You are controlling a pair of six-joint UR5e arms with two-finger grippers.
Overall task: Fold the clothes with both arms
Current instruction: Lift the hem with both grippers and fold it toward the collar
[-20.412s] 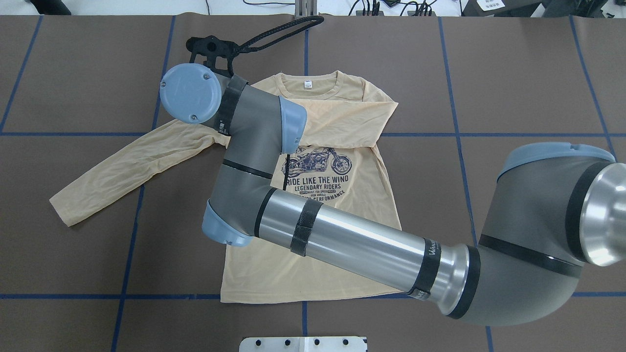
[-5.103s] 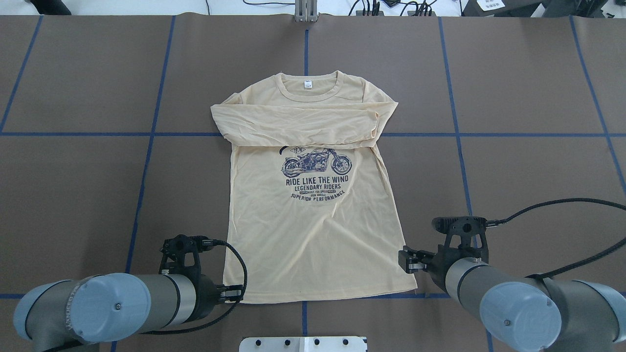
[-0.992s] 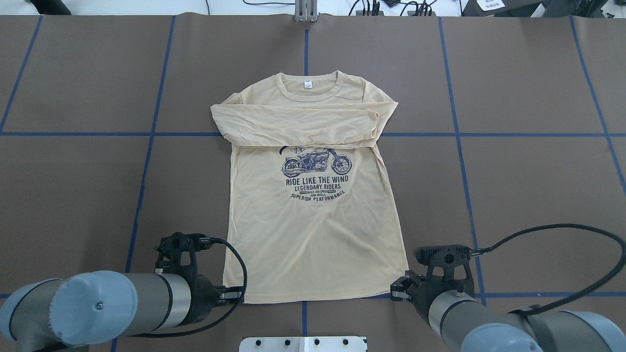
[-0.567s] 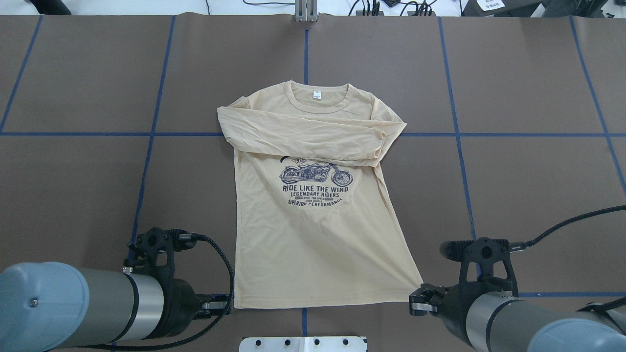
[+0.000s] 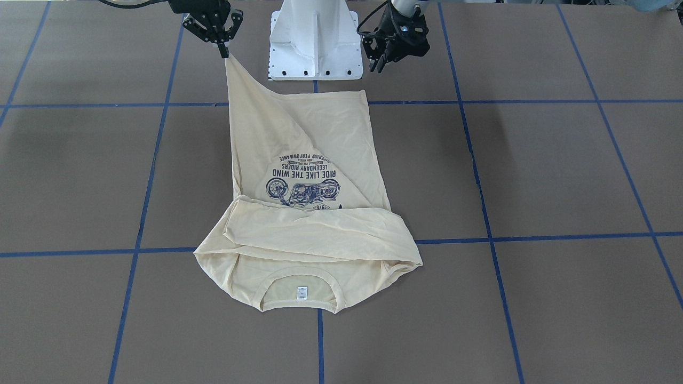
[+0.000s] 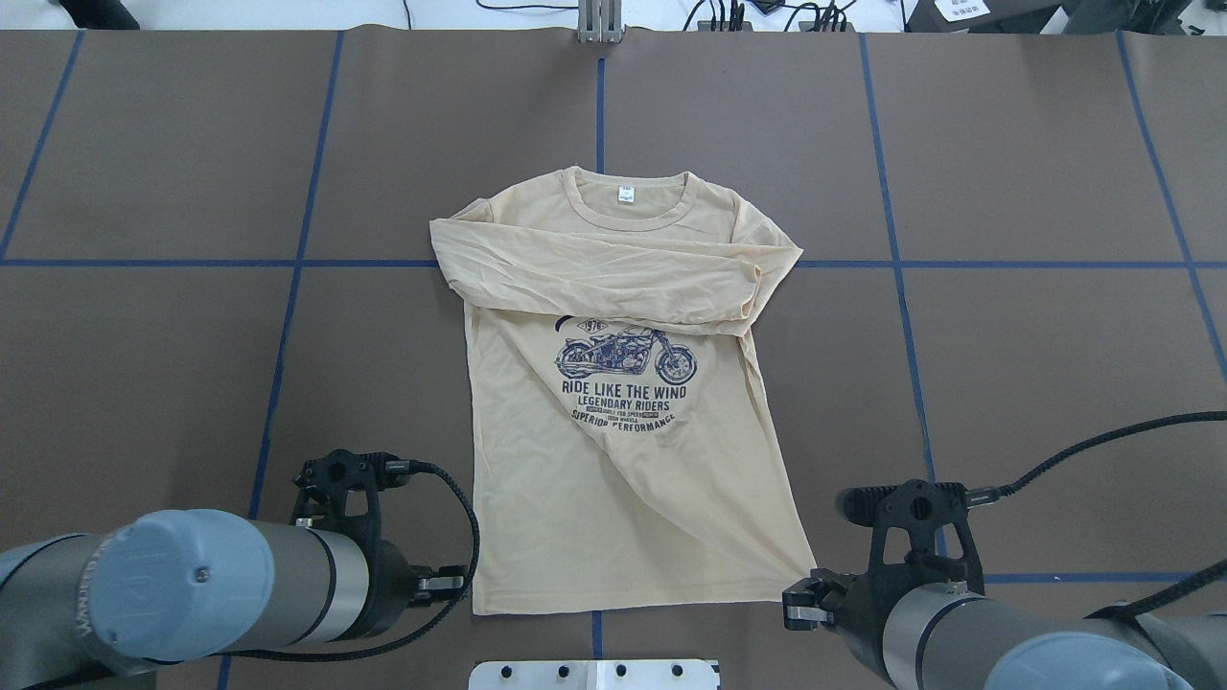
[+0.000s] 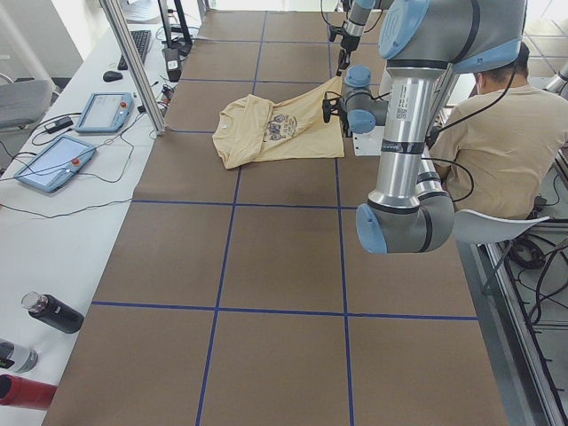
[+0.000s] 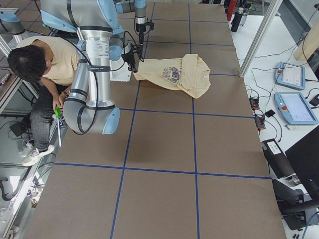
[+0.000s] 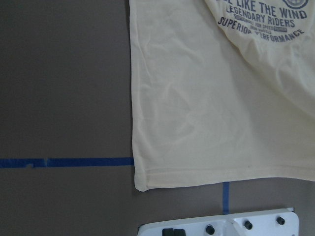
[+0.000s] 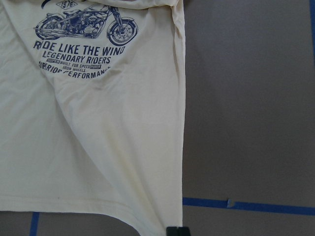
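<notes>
A cream long-sleeved T-shirt (image 6: 623,450) lies print-up on the brown tabletop (image 6: 1054,172), with both sleeves folded across its chest below the collar. The right claw (image 6: 796,604) meets the hem's right corner, where a diagonal crease from the motorcycle print ends. The left claw (image 6: 455,582) sits just beside the hem's left corner.

right gripper (image 5: 222,51) hangs above the t-shirt (image 5: 299,133), fingers pinched on one hem corner and holding it up. left gripper (image 5: 376,66) hovers just off the opposite hem corner, gripping nothing; its finger gap is unclear. both forearms (image 6: 307,589) point inward toward the t-shirt.
</notes>
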